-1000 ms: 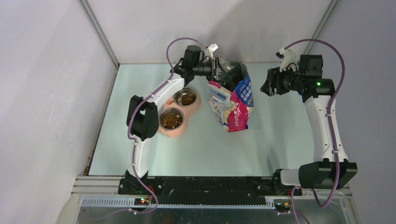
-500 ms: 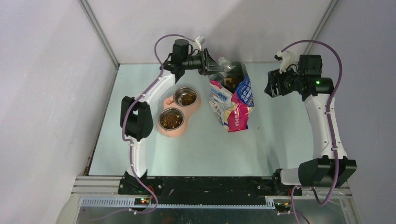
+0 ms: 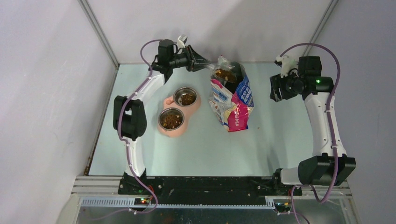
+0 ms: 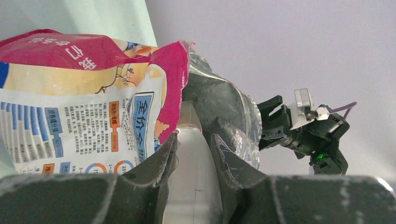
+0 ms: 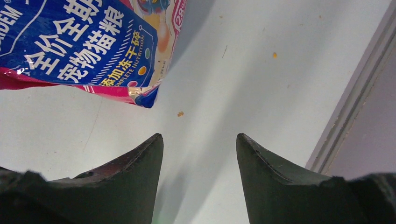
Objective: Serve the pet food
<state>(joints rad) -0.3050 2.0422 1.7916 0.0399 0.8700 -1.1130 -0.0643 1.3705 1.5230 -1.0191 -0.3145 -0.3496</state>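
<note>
Left gripper: the left gripper [image 3: 196,61] is up at the far edge of the table [image 3: 280,154], its fingers pinched partway in on the pale handle of a translucent scoop [image 4: 192,172]
Right gripper: the right gripper [image 5: 200,137] hangs with its jaws spread wide and nothing between them, over bare table just to the right of the bag [image 3: 231,105]
Pet food: brown pet food [image 3: 225,74] shows at the open mouth of the bag, right where the scoop's bowl end sits; from here I can't tell whether those pellets lie in the scoop or only in the bag
More food: both steel bowls, the far bowl [image 3: 179,94] and the near bowl [image 3: 161,116] in the pink feeder [image 3: 175,132], already hold a layer of it, and one stray pellet [image 5: 180,113] lies on the table by the bag's corner
Scoop's long axis: it runs from the left hand rightward into the bag mouth, roughly along the table's far edge
Which way to go: the bowls lie to the left of the bag mouth and nearer the arm bases, the far bowl closest to the scoop
Nearer arm: the left, by a good way; the bag stands between the right gripper and the feeder
My guess at the next move: lift the scoop clear of the bag, swing it left and back over a bowl, keeping it level until it is there
</note>
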